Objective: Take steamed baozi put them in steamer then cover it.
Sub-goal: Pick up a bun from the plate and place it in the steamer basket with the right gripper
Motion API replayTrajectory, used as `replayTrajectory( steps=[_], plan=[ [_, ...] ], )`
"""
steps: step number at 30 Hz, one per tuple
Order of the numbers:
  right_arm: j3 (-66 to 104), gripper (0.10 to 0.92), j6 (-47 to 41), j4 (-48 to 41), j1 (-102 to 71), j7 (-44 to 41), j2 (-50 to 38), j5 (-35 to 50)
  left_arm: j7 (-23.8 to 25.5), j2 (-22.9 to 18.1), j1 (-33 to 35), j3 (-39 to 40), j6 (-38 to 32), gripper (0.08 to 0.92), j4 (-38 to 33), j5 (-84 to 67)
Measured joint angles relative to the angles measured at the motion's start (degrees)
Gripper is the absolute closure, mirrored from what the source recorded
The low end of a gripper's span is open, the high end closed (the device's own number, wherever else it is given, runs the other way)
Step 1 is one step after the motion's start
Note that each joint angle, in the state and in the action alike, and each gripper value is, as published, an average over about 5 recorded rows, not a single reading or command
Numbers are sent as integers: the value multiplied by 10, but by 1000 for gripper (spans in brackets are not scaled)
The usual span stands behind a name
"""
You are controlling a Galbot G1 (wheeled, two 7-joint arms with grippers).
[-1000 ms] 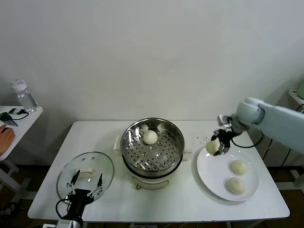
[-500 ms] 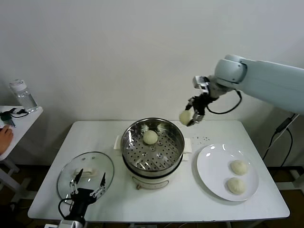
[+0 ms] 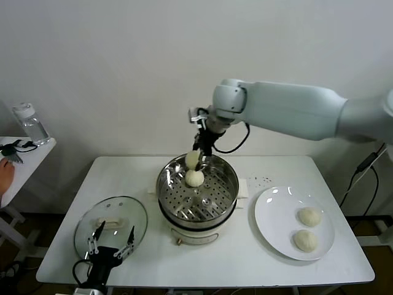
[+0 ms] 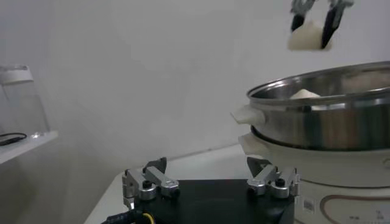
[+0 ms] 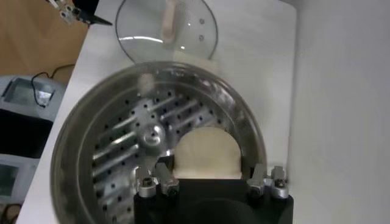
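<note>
R pincer [image 3: 195, 158] clamped on a baozi [image 3: 192, 160] over steamer [image 3: 227, 200], 12 o'clock; lower clear of seated bun [image 3: 194, 178]. L pincer [image 3: 110, 241] wide, idle.

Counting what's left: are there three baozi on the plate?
No, the plate holds two baozi.

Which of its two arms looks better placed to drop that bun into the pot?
The right. The right gripper is shut on a baozi directly above the steamer. The left gripper hangs open near the cover, holding nothing.
</note>
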Motion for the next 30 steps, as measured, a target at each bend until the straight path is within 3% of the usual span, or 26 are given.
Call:
replayTrajectory(
  steps=[17, 24, 30],
  plan=[
    [-8, 320, -10, -32, -81, 14, 65, -15, -1, 0, -5, -4, -1, 177, 8, -3],
    [-6, 211, -13, -36, -89, 16, 69, -21, -1, 0, -7, -4, -1, 177, 12, -3],
    [-2, 203, -13, -26, -81, 13, 60, -22, 0, 0, -10, -4, -1, 177, 14, -2]
  ],
)
